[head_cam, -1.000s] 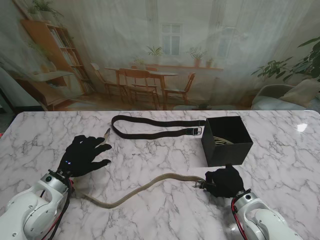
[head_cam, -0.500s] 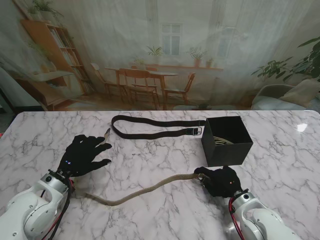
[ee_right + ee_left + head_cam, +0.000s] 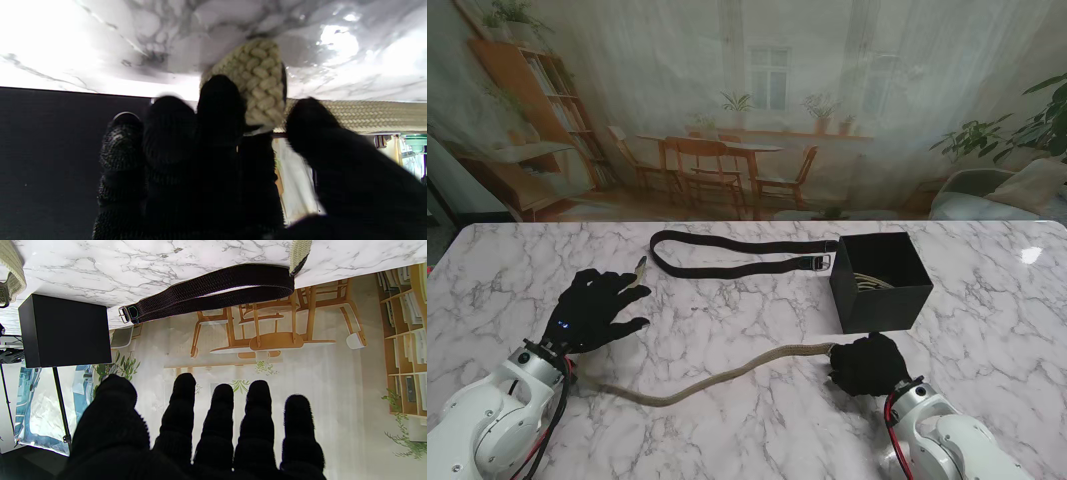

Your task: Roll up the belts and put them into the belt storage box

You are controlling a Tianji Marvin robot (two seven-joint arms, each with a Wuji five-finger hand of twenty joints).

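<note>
- Belts: two lie on the marble table [image 3: 727,310]. A tan braided belt [image 3: 727,375] runs across the lower middle of the stand's view, from beside the left wrist to the right hand. A black belt [image 3: 737,255], folded into a long flat loop, lies in the upper middle, its buckle end close to the box.
- Black belt storage box [image 3: 882,282] stands right of centre in the stand's view, open at the top, with something pale and coiled showing inside.
- Right hand [image 3: 867,365], lower right of the stand's view, just nearer to me than the box, is clenched around the tan belt's end. The right wrist view shows a turned-over stub of braid pinched between fingers [image 3: 217,110] and thumb, the strap trailing off sideways, the box's dark wall close by.
- Left hand [image 3: 592,310], lower left of the stand's view, is released, fingers spread, grasping nothing. Its fingertips [image 3: 220,396] in the wrist view point toward the black belt, clear of it.
- Pale strap tip [image 3: 640,266] lies just beyond the left hand's fingers, near the black loop's bend.
</note>
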